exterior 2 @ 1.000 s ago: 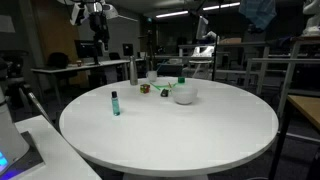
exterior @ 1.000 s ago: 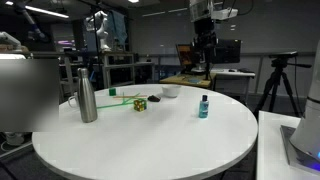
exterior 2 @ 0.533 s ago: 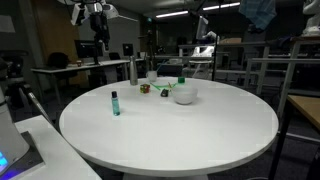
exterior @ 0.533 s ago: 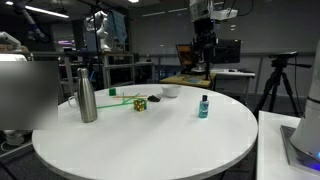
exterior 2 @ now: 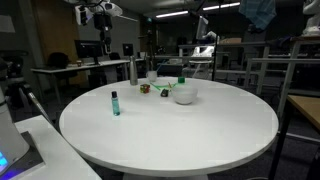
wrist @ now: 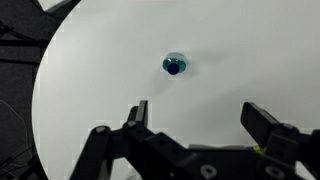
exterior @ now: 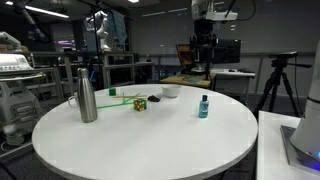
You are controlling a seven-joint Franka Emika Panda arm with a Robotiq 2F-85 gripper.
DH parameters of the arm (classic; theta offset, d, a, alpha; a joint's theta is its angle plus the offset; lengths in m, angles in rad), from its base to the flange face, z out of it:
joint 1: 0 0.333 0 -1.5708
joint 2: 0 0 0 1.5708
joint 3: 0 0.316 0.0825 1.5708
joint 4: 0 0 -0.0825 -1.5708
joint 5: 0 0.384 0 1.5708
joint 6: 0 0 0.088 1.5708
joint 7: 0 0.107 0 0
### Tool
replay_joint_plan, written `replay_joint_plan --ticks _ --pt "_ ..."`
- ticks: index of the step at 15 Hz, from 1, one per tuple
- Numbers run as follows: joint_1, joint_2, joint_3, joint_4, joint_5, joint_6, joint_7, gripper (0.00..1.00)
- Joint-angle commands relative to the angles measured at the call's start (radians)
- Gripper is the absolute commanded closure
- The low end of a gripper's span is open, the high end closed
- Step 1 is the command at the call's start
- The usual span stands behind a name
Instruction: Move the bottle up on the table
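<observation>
The small teal-blue bottle [exterior: 204, 106] with a dark cap stands upright on the round white table [exterior: 150, 135]. It also shows in an exterior view [exterior 2: 114, 102] and from above in the wrist view [wrist: 175, 65]. My gripper [wrist: 198, 115] is open and empty, high above the table, with the bottle ahead of the fingers and well below them. In both exterior views the gripper [exterior: 204, 55] [exterior 2: 99, 18] hangs far above the bottle.
A tall brushed-steel flask [exterior: 87, 98] [exterior 2: 132, 70] stands near the table's edge. A white bowl [exterior: 170, 91] [exterior 2: 184, 94] and a small coloured cube [exterior: 140, 103] [exterior 2: 145, 89] sit near the far side. A tripod [exterior: 275, 85] stands beside the table.
The arm has shifted only slightly high above the table. The bottle has not moved.
</observation>
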Motion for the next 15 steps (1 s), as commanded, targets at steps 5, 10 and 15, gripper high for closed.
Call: replay_joint_plan --ticks 5,10,15 --pt "-0.041 -0.026 -0.036 -0.085 0.034 0.082 0.062 0.00" --pt "-0.052 -0.014 -0.043 -0.141 0.040 0.100 0.072 0.00" --pt "-0.062 0.039 -0.039 -0.156 0.033 0.159 0.092 0.00"
